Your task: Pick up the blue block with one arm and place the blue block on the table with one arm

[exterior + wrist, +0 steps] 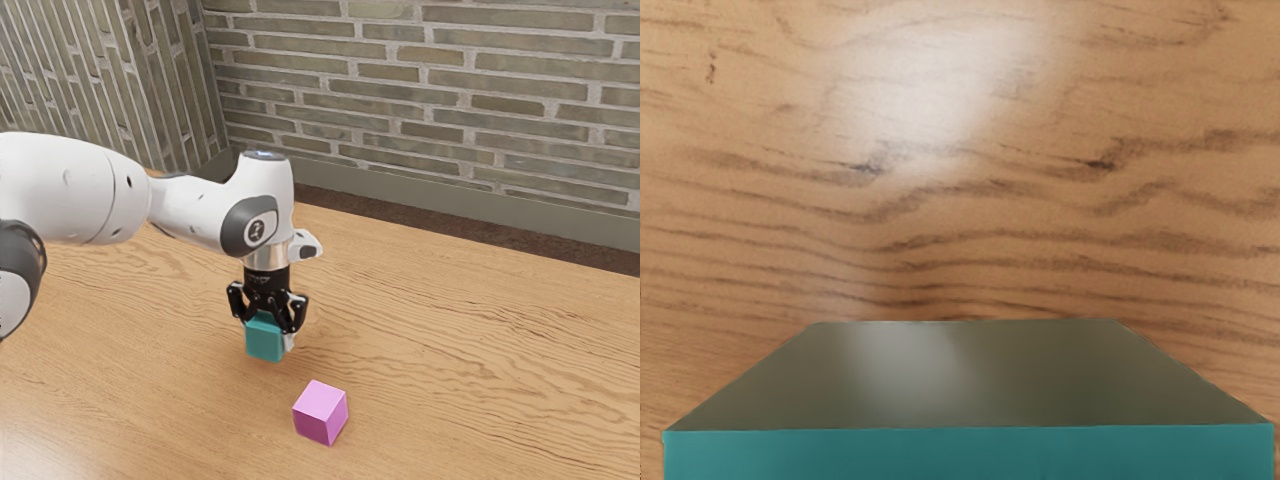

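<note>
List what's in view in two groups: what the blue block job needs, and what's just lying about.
Needed for the job:
blue block, teal in shade, at the gripper
gripper, around the block's upper part
table, where the block is to be put

Just lying about:
pink block, on the table, apart from the blue block

Bright light from above; white glare on tabletop (930, 90) near blue block (970, 455), softer sheen on block's upper face. Pink block (320, 412) beside it: pale top, shaded sides.

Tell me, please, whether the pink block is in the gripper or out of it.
Out: in the exterior view, the pink block sits on the table, apart from the gripper.
</note>
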Robot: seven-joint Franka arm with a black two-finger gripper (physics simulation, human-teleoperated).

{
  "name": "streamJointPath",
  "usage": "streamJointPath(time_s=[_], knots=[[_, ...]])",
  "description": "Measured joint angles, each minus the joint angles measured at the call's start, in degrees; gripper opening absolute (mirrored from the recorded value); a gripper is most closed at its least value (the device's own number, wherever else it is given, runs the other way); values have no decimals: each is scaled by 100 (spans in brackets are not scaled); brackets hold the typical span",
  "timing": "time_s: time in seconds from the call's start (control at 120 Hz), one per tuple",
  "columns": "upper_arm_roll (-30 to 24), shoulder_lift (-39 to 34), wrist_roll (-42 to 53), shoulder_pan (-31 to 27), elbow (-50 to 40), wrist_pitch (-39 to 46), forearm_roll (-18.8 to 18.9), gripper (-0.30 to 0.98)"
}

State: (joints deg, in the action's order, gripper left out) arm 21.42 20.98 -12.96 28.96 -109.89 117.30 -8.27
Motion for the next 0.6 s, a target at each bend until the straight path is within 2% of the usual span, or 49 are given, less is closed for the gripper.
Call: streamJointPath(time_s=[0.025,0.333,0.6], knots=[[-6,6,8,-9,0,0,-4,44],[32,-171,103,-1,167,-7,4,61],[74,-640,174,89,964,-578,453,66]])
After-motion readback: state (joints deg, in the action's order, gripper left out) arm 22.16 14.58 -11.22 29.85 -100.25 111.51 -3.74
